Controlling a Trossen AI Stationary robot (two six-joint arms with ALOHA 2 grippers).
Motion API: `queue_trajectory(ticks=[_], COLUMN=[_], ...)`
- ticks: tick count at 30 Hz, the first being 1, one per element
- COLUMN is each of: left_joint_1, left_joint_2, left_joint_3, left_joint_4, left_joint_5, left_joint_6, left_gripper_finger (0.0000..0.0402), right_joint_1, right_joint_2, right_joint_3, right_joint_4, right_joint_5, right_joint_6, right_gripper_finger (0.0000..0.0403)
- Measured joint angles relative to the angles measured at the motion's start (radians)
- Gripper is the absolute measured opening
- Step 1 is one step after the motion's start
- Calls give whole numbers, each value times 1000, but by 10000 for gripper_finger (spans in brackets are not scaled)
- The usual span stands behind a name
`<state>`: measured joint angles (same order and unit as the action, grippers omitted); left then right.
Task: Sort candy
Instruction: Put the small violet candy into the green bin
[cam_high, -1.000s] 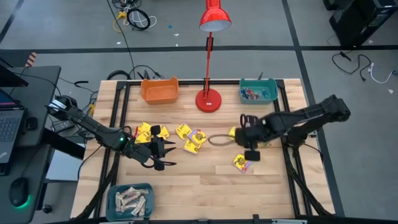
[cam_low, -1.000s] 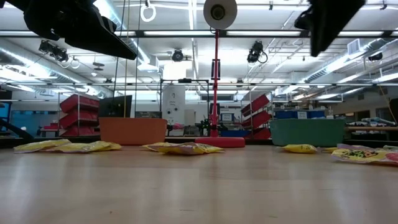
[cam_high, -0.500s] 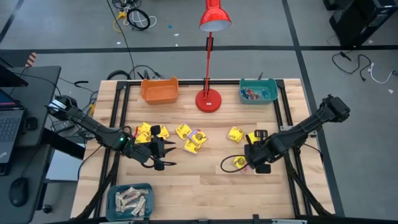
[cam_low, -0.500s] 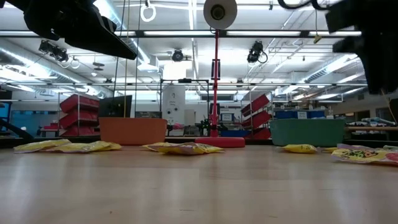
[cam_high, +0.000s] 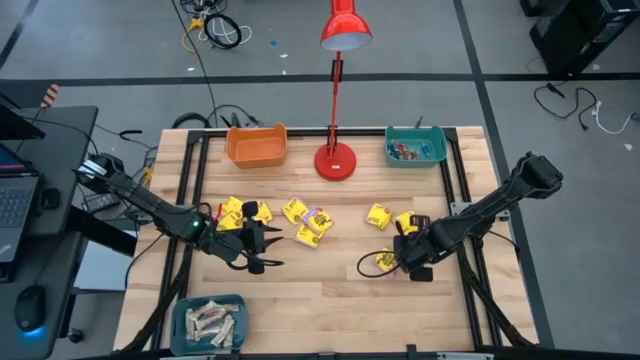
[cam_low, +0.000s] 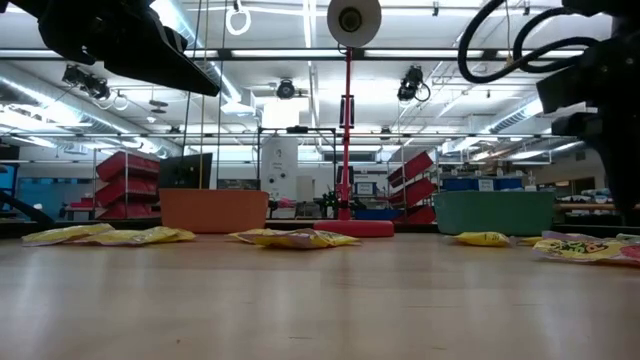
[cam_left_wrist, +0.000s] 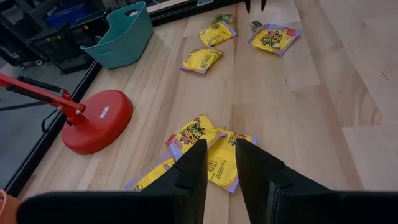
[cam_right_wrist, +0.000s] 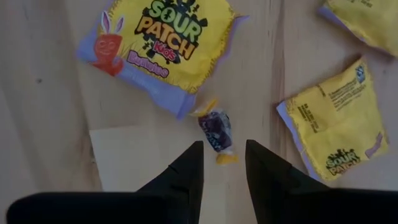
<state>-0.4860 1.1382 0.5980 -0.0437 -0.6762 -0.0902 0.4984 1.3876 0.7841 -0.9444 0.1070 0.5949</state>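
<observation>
Dark fingers of the right pincer (cam_right_wrist: 221, 165) stood parted just above a small purple wrapped sweet (cam_right_wrist: 215, 129), gripping nothing. Only the wrist views showed that sweet; from overhead it was lost under the pincer (cam_high: 408, 262). Its twisted yellow ends ran along the line of the fingers. Yellow packets (cam_right_wrist: 163, 38) lay flat on the wooden bench (cam_high: 320, 290) around it. The right arm reached low across the bench. The left pincer (cam_high: 262, 250), open and empty, hung over other yellow packets.
</observation>
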Motion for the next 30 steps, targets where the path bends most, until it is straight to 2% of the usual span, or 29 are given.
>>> queue_trajectory(ticks=[18,30], left_joint_1=[0,0], left_joint_2=[0,0], left_joint_3=[0,0], left_joint_4=[0,0], left_joint_5=[0,0], left_joint_6=[-1,-16], left_gripper_finger=[88,88], right_joint_1=[-12,-16], right_joint_2=[1,1], right_joint_3=[-107,-123], right_joint_4=[127,165], right_joint_5=[-1,4], right_joint_6=[8,5], right_gripper_finger=[126,140])
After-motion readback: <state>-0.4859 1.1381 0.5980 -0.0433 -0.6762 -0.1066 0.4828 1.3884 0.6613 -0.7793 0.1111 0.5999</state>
